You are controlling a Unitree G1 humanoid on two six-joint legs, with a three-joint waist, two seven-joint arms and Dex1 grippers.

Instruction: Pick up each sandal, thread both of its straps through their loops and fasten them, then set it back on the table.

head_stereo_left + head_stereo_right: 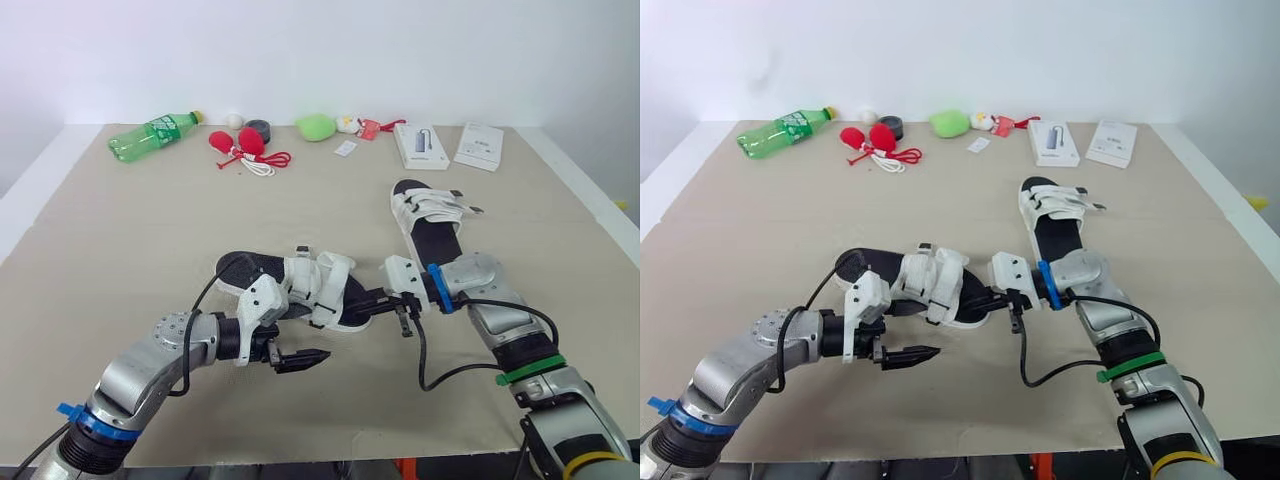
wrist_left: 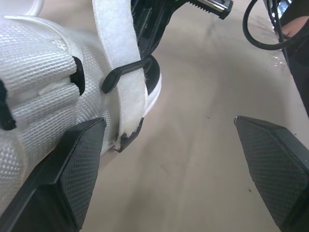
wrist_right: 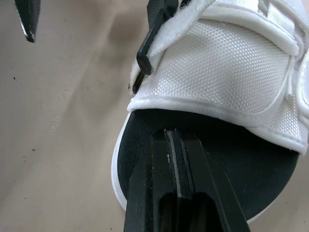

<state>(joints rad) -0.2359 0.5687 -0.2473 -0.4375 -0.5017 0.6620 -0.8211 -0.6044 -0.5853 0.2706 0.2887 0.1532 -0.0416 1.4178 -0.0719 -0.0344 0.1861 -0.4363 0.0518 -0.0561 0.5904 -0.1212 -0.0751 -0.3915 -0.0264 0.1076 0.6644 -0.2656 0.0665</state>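
The near sandal (image 1: 300, 283), black-soled with white mesh straps, lies at the table's middle with its toe pointing right. My left gripper (image 1: 300, 358) is open just in front of it; in the left wrist view one finger (image 2: 72, 164) stands beside the end of a white strap (image 2: 120, 63) that passes through a black loop (image 2: 126, 72). My right gripper (image 1: 362, 300) is shut, its tips over the black footbed (image 3: 231, 159) at the toe. I cannot tell whether it pinches the sole. The second sandal (image 1: 430, 215) lies farther back on the right, untouched.
Along the far edge stand a green bottle (image 1: 152, 135), red items with a cord (image 1: 245, 148), a green lump (image 1: 316, 126), a grey box (image 1: 420, 145) and a white packet (image 1: 480, 146). Bare tan table surface (image 1: 130, 250) stretches left of the sandals.
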